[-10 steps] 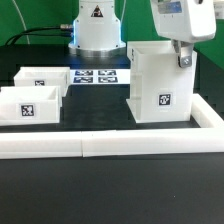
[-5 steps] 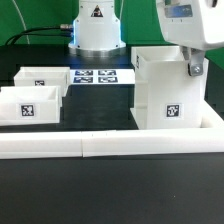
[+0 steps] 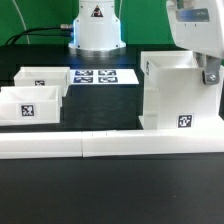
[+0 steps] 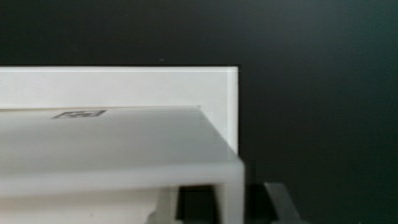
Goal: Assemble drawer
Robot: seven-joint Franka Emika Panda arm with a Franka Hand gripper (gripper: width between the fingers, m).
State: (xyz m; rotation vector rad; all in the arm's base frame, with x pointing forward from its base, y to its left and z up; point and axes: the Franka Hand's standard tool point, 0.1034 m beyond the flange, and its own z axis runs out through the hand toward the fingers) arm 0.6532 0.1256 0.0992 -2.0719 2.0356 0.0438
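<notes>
The drawer's housing [image 3: 175, 95] stands upright at the right of the exterior view, on the black table [image 3: 100, 112] just behind the low white wall [image 3: 100, 147], with a square tag low on the face toward the camera. The gripper [image 3: 210, 76] comes down from the frame's upper right corner onto the housing's top right edge. In the wrist view the gripper [image 4: 231, 205] straddles a thin white wall of the housing [image 4: 107, 130], one dark finger [image 4: 192, 205] on each side, and the two appear clamped on it, though the blur hides the contact.

The drawer's two trays sit well apart from the housing at the left of the exterior view. The front tray [image 3: 30, 108] shows its tag to the camera, and the rear tray [image 3: 40, 77] lies just behind it. The marker board [image 3: 100, 76] lies flat at upper centre, between the trays and the housing, in front of the arm's white base [image 3: 95, 25].
</notes>
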